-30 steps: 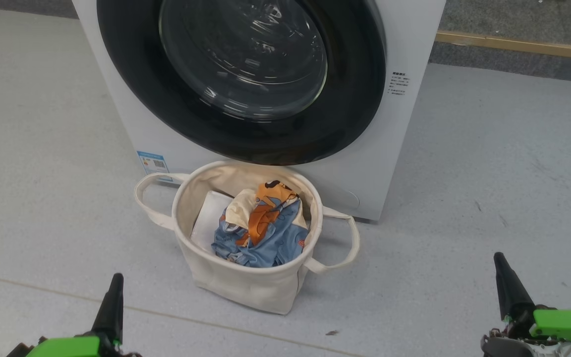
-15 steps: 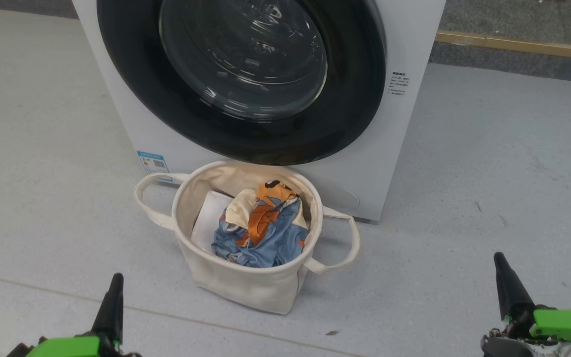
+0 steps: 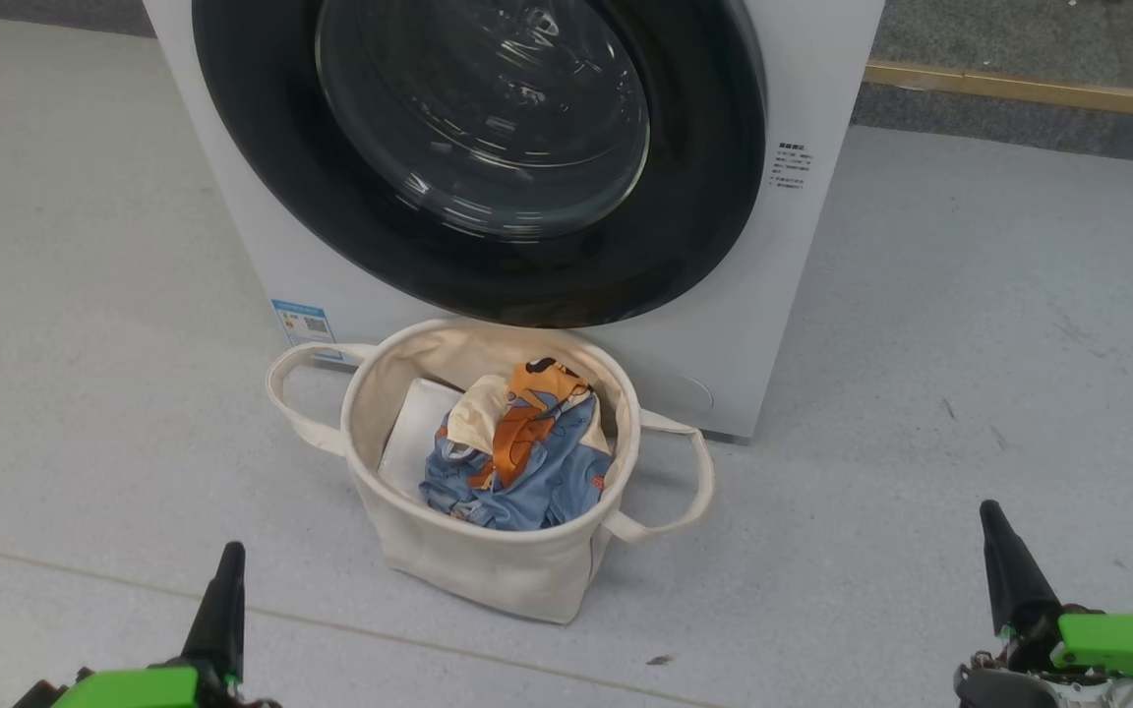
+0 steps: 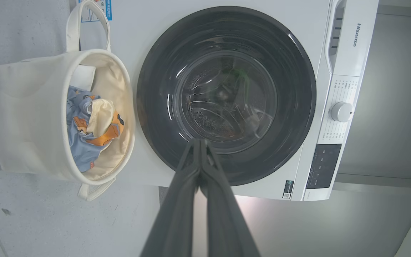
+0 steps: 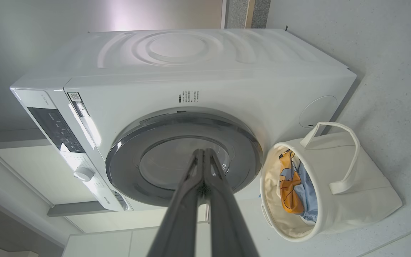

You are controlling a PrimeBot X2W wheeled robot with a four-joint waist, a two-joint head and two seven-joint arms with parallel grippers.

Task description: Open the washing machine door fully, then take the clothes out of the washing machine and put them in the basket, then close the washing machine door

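"hisense" on the washing machine [image 4: 348, 53] top panel

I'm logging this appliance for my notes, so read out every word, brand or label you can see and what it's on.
"Hisense": on the washing machine front, near the dial.
Blue sticker low on the front: too small to read.
Small printed label on the front: too small to read.
Dark control panel and marks round the dial: blurred, unreadable.

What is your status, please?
Left gripper and right gripper shut, empty. Light-blue printed clothes inside round cream canvas basket. Black-rimmed glass door closed. Basket sits below door.
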